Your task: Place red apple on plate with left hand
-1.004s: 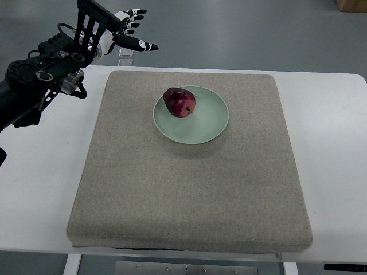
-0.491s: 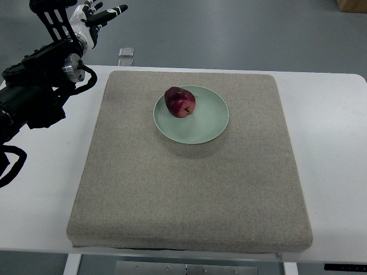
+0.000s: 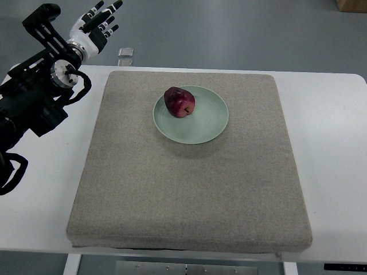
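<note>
Top view: red apple (image 3: pixel 179 102) sits on the plate (image 3: pixel 209 123); left hand (image 3: pixel 96 23), fingers seemingly spread, holds nothing.

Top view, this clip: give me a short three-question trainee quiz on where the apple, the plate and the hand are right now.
1. True or false: the red apple lies on the green plate.
2. Multiple choice: where on the plate does the apple sit? A) dead centre B) toward its far-left rim C) hanging off the near edge
3. Fill in: the left hand is at the picture's upper left, clear of the mat, its fingers spread and holding ____.

Key: 1 true; 2 B; 3 nothing
</note>
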### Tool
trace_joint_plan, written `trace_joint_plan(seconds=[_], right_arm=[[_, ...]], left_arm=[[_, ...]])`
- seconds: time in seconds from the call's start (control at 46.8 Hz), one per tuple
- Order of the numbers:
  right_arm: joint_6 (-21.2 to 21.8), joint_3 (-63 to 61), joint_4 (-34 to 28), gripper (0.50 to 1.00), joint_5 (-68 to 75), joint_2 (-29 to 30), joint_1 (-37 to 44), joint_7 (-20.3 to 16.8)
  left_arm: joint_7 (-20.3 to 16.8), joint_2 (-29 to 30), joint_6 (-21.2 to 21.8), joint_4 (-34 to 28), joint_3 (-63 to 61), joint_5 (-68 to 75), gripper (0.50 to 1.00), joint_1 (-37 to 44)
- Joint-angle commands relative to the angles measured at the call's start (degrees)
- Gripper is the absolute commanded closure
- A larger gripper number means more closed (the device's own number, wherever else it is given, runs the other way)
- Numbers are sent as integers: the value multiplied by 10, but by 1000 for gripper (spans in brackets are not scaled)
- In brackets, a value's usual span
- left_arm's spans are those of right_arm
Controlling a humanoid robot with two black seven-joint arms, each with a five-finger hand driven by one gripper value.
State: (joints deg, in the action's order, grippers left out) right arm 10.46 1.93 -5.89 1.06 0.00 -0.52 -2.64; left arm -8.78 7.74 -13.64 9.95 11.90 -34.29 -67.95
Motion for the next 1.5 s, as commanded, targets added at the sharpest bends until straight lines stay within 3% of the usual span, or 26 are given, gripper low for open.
trace_joint_plan(seconds=[0.0, 0.726, 1.474], right_arm=[[0, 0, 0, 568, 0, 0, 0, 0], [0, 0, 0, 570, 0, 0, 0, 0], [8, 0, -7, 568, -2, 0, -1, 1]], left_arm=[[0, -7, -34, -9, 1, -16, 508, 6], [-12, -16, -61, -2, 17, -15, 506, 9], [-15, -14, -60, -8, 18, -17, 506, 15]])
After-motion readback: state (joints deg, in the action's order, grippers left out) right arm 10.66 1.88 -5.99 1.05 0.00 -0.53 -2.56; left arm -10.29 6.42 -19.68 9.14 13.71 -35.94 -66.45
